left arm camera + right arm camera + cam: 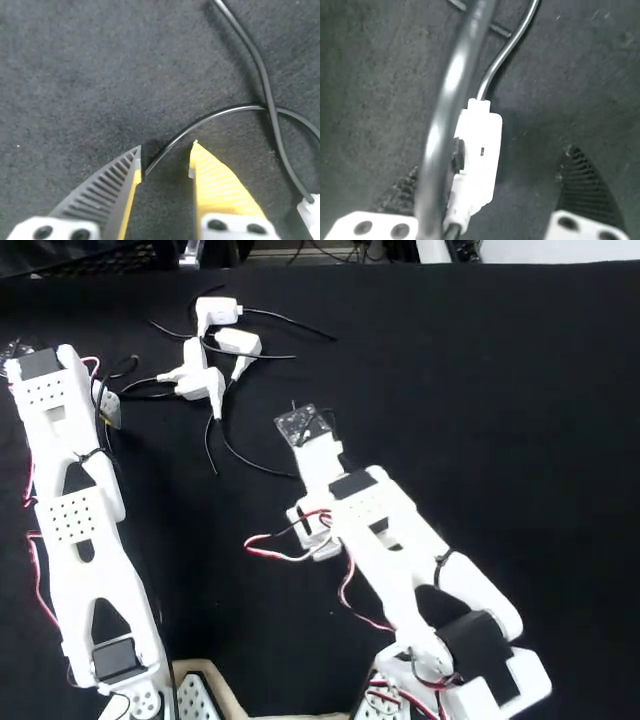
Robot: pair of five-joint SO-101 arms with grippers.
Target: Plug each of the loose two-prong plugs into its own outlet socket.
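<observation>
1. The left arm runs up the left side of the high view. The left gripper ends up in the upper left of the frame, low over the black cloth.
2. From its own wrist cam, the left gripper is partly open with a medium gap and isn't holding anything. A thin black cable curves along the cloth and its end sits right in the gap. As far as I can see it doesn't touch either finger.
3. A second cable crosses that one and runs into a small white piece cut off at the picture's edge. I can't tell what it is.
4. The right arm comes in from the lower right, and the right gripper sits near the middle of the frame, a bit below centre.
5. In the right wrist cam, the right gripper is spread wide. A white plug lies on the cloth between the fingers, closer to one of them, and neither finger is clamping it.
6. A thicker dark cable hangs close to the lens, in front of that plug.
7. The bunch of white plug pieces is up in the upper left-centre, with cables tangled all around. The top one lies apart from the rest. The lower ones touch, and I can't tell plug from socket or whether any are mated.
</observation>
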